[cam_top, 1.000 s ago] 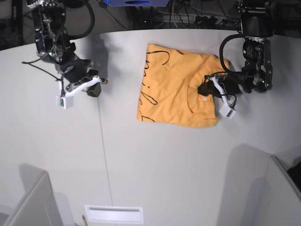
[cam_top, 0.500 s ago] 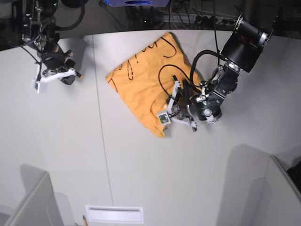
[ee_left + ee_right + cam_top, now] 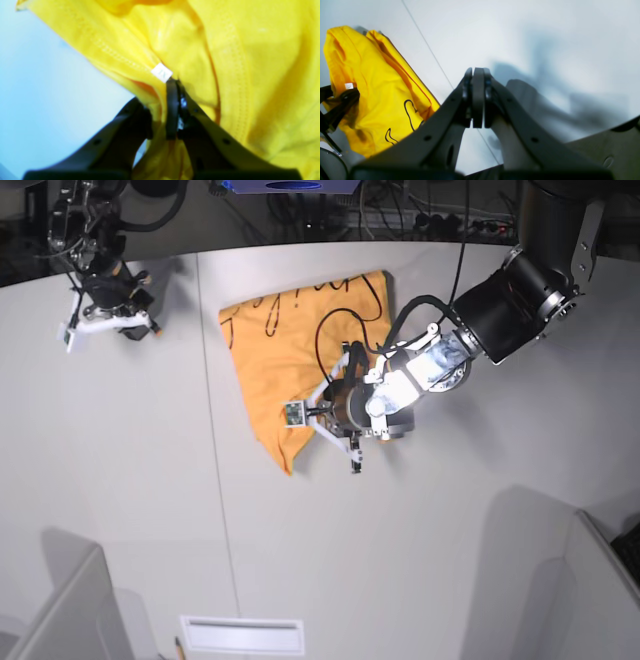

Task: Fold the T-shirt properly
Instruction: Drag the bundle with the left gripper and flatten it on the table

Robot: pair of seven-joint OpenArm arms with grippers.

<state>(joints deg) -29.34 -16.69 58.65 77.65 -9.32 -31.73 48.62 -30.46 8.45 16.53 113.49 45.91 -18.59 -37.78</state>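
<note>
White table [image 3: 420,560] under me, a thin seam running down its left half. My yellow-orange T-shirt [image 3: 280,360] lies bunched on it near the far edge, black script up, one corner pointing toward the near side.

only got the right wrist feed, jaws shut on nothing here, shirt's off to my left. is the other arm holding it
Observer: Yes. The left gripper is shut on a bunch of the T-shirt right under the white neck tag.
Operator: how is the shirt lying overall
Observer: In the base view it is a rumpled, partly folded shape on the table, narrowing to a point toward the front edge.
Operator: is the print showing
Observer: Yes, black script runs along the far edge of the shirt.
Operator: where's my arm relative to it
Observer: The right gripper sits apart from the shirt, near the table's far corner.
</note>
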